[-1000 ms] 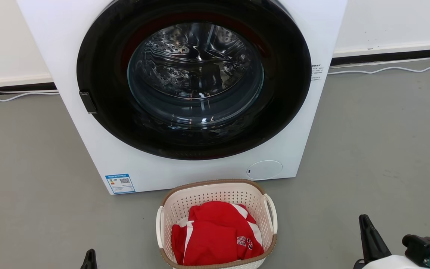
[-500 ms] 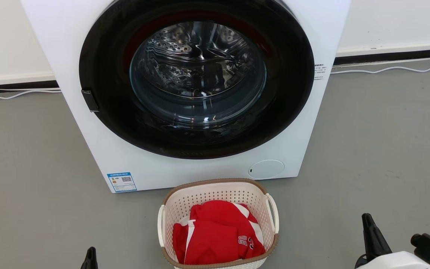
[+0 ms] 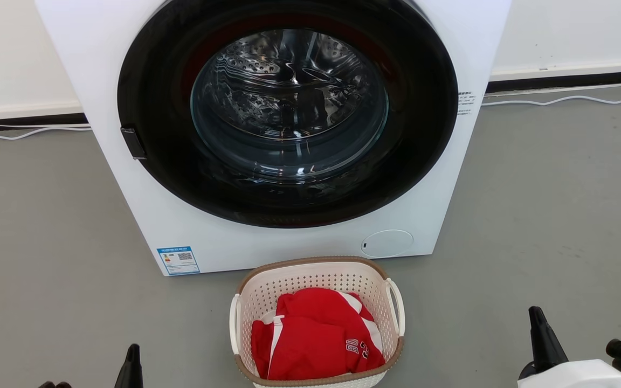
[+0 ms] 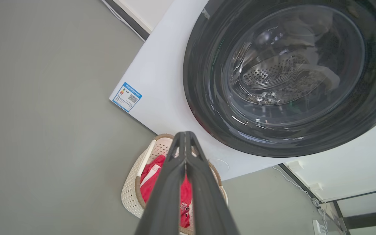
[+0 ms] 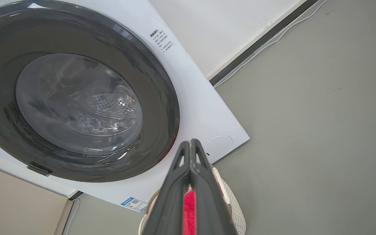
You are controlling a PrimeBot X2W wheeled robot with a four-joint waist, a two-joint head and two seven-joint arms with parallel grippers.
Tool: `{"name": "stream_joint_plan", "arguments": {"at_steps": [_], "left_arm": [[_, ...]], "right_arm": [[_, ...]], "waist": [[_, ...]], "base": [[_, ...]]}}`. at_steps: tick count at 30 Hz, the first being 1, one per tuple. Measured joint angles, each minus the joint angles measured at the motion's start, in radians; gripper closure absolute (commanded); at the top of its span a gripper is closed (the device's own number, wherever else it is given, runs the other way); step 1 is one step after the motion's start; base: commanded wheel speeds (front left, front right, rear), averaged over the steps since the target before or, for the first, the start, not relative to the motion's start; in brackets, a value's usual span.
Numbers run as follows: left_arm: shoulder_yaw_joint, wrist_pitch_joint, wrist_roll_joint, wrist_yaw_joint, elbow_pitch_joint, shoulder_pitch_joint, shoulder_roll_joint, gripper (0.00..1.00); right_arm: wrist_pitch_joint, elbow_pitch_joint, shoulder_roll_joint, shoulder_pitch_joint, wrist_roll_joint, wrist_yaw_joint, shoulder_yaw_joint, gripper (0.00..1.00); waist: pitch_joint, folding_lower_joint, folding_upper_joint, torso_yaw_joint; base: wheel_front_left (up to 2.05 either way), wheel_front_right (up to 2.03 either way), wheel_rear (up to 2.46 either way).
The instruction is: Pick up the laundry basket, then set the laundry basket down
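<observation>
Small cream-white perforated plastic laundry basket (image 3: 310,281), rounded-rectangular, brown woven-look rim, white loop handle on each short side: stands on the smooth matte grey floor (image 3: 531,215), just in front of the large white washing machine (image 3: 289,249), between the two grippers. Inside it lies a crumpled red garment (image 3: 310,334) with white stripes. Machine door (image 3: 423,134): glossy black ring around domed glass; behind it a perforated steel drum (image 3: 289,81). Left gripper (image 4: 185,138): long dark fingers pressed together, holding nothing, clear of the basket. Right gripper (image 5: 190,145): likewise closed and empty
</observation>
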Motion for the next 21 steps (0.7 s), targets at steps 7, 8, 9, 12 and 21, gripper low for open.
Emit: {"name": "stream_joint_plan", "arguments": {"at_steps": [7, 8, 9, 12, 21], "left_arm": [[-0.003, 0.026, -0.078, -0.005, -0.004, -0.015, 0.001, 1.00], [-0.003, 0.026, -0.087, -0.005, -0.004, -0.015, 0.001, 1.00], [-0.004, 0.032, -0.097, -0.005, -0.005, -0.015, 0.001, 1.00], [-0.005, 0.040, -0.130, -0.006, -0.006, -0.018, 0.001, 1.00], [-0.009, 0.062, -0.225, -0.014, -0.012, -0.039, 0.002, 1.00]], "right_arm": [[0.021, -0.014, 0.003, -0.001, 0.086, 0.000, -0.005, 1.00], [0.025, -0.016, 0.003, -0.001, 0.098, 0.000, -0.005, 1.00], [0.028, -0.017, 0.004, -0.002, 0.109, 0.000, -0.005, 1.00], [0.037, -0.018, 0.005, -0.002, 0.144, 0.000, -0.007, 1.00], [0.057, -0.025, 0.011, -0.022, 0.249, 0.000, -0.011, 1.00]], "waist": [[0.002, 0.0000, 0.0000, 0.004], [0.002, 0.0000, 0.0000, 0.004], [0.002, 0.0000, 0.0000, 0.005], [0.003, 0.0000, 0.0000, 0.006], [0.005, 0.0000, 0.0000, 0.011]], "base": [[0.00, 0.00, 0.00], [0.00, 0.00, 0.00], [0.00, 0.00, 0.00], [0.00, 0.00, 0.00], [0.00, 0.00, 0.00]]}}
